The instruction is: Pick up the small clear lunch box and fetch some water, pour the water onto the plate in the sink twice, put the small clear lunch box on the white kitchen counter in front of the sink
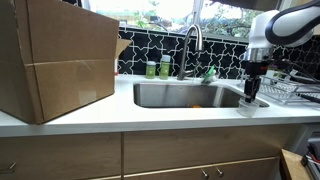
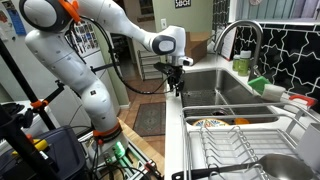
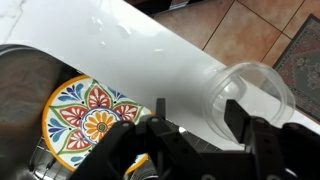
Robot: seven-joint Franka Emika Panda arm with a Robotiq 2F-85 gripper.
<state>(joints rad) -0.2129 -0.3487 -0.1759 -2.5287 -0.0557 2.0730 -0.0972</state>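
Nothing done yet: small clear colourless plastic lunch box (image 3: 255, 88) stands at the white kitchen counter (image 3: 150, 50) front edge, beside the steel sink (image 1: 185, 95); my gripper (image 3: 190, 128) over it, jaws apart, no grip; fetching, both pours, placing left to do

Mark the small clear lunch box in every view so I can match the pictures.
Exterior view: the small clear lunch box stands on the white counter's front edge, right of the sink, under the claw.
Exterior view: it is too small to make out; the claw hangs beside the sink.
Wrist view: the box is right of centre, at the counter's edge.
Shared landmark: the sink, at the left edge in the wrist view.
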